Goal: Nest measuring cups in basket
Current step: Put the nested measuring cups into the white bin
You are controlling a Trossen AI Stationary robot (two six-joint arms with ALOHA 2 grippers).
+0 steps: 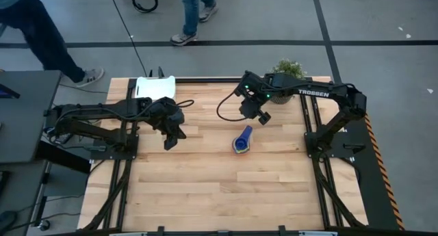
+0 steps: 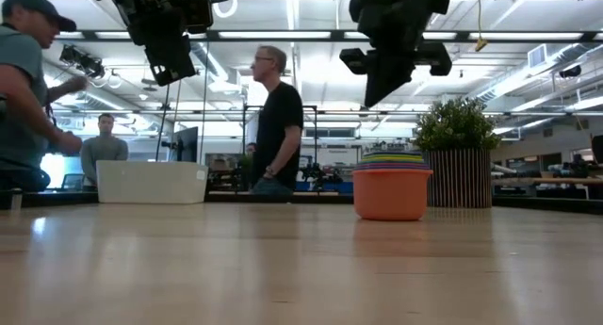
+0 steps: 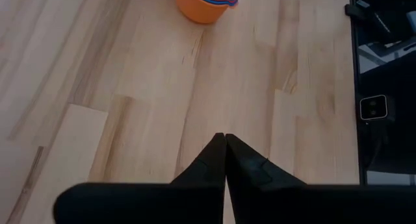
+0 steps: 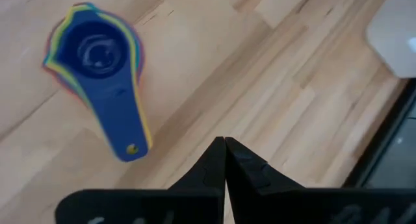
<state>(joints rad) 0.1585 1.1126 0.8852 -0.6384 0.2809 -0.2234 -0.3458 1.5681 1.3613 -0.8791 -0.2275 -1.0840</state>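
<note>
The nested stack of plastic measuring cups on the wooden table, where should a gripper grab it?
Probably the stacked flat handles of the nested measuring cups, from straight above: they jut sideways from the round bowls, a narrow strip that the shut right gripper could straddle once open.

We record one table (image 1: 205, 188): pale wooden planks laid in strips, with a dark frame along its edges.

Resting directly on it we count three items. First, the measuring cups (image 1: 242, 139), a single nested stack standing near the middle, orange outermost at the base and dark blue innermost on top, the handles fanned together to one side. Second, the basket (image 1: 155, 87), white, at the far edge toward the left side, well apart from the stack. Third, a potted plant (image 1: 289, 70) in a ribbed brown pot at the far right corner.
</note>
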